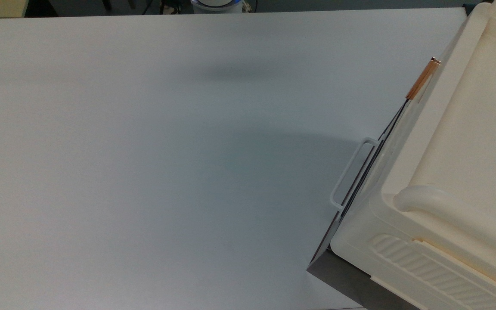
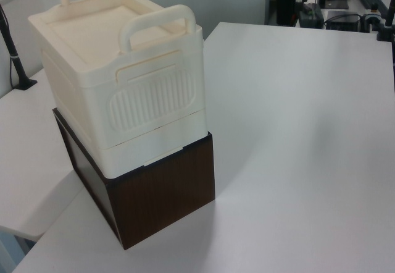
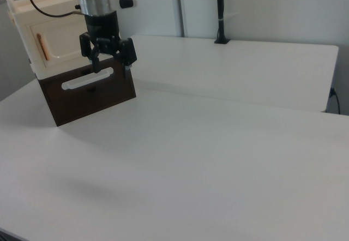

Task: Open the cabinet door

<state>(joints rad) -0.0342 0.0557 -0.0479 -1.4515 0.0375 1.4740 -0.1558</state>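
The cream cabinet (image 2: 123, 81) stands on a dark wood-look box (image 2: 163, 189). Its cabinet door (image 3: 60, 39) is a flat cream panel, lying flush and shut, with a copper-orange bar handle (image 3: 42, 46) at the right view's left end. From the top view the handle (image 1: 422, 79) is seen along the cabinet's front edge. My gripper (image 3: 112, 66) hangs in front of the cabinet's lower edge, right of the copper handle, pointing down. Its fingers (image 3: 129, 66) are spread open with nothing between them, and they hang higher than the box's white loop handle (image 3: 87, 78).
The white table (image 1: 166, 172) spreads wide in front of the cabinet. The white loop handle (image 1: 351, 174) sticks out from the dark box toward the table. A black pole (image 3: 220, 12) stands on a second table behind. Desk equipment (image 2: 345, 7) sits beyond the table's far edge.
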